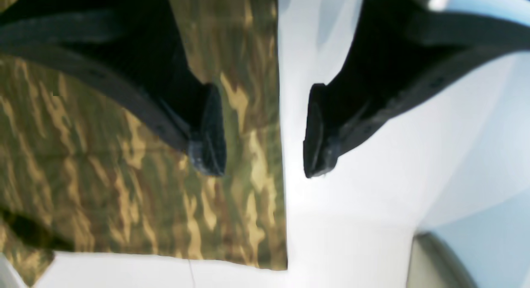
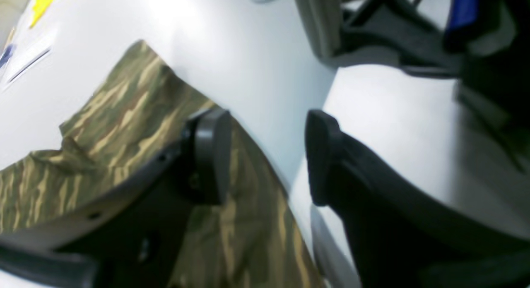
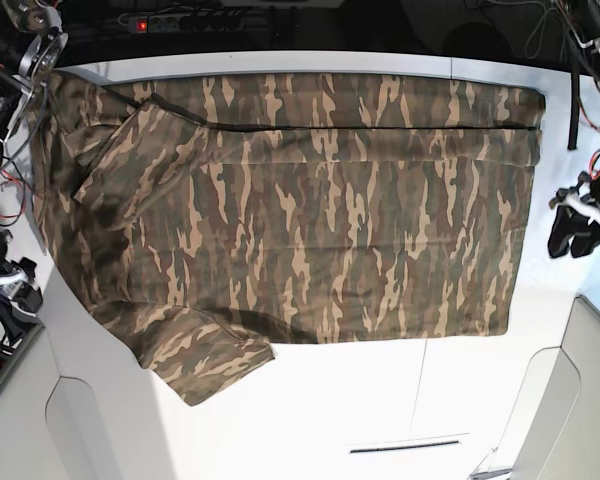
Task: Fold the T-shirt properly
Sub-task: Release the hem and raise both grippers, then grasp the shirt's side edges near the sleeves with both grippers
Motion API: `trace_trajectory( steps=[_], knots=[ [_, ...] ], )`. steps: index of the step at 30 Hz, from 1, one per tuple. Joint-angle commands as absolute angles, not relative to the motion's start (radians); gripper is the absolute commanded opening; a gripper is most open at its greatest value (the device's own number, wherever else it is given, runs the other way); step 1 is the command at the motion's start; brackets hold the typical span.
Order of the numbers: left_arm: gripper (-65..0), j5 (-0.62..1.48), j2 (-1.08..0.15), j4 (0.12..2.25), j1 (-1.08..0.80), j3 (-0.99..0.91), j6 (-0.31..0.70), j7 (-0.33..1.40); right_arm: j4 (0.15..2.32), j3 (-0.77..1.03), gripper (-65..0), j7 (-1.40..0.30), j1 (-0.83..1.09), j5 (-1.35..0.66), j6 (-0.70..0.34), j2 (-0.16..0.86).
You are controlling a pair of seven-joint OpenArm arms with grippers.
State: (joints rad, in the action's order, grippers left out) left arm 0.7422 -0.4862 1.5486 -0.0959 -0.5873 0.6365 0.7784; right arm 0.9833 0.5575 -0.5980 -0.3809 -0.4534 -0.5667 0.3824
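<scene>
Because the T-shirt [image 3: 310, 210] lies spread flat across the white tabletop [image 3: 380, 400], soft and limp, you should pinch it at hem corners or sleeves. Your left claw [image 1: 265, 130] hangs released over its edge; your right claw [image 2: 267, 155] gapes empty beside the sleeve.

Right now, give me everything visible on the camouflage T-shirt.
The olive, brown and tan camouflage cloth T-shirt lies spread flat on the white table, hem at the base view's right, short sleeves at its left. Its far long edge is folded over into a strip, and one sleeve sticks out at the near left. The collar isn't discernible. Neither gripper holds it; both hover open at its edges.
</scene>
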Motion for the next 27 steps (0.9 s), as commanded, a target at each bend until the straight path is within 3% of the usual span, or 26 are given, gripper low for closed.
trace_trajectory(
  steps=[1, 10, 13, 17, 27],
  knots=[
    [-31.8, 0.757, -0.517, 1.528, -0.051, -0.577, 0.64, 0.751, 0.973, 0.549, -36.1, -0.556, -0.427, -0.459, -0.571, 0.404],
    [-31.8, 0.703, -0.558, 1.157, 0.208, -0.46, 0.64, 0.698, 0.816, 0.523, -36.1, -0.438, -0.479, -0.399, -0.55, 0.403],
    [-31.4, 0.643, -0.568, 1.023, 0.284, -0.411, 0.64, 0.638, 0.795, 0.523, -36.1, -0.429, -0.479, -0.386, -0.549, 0.404],
    [-25.8, 0.608, -0.568, 0.871, 0.369, -0.345, 0.64, 0.584, 0.778, 0.523, -36.1, -0.429, -0.479, -0.362, -0.542, 0.404],
    [-25.8, 0.579, -0.554, 0.582, 0.518, -0.256, 0.64, 0.509, 0.716, 0.523, -36.1, -0.418, -0.479, -0.355, -0.542, 0.401]
  ],
)
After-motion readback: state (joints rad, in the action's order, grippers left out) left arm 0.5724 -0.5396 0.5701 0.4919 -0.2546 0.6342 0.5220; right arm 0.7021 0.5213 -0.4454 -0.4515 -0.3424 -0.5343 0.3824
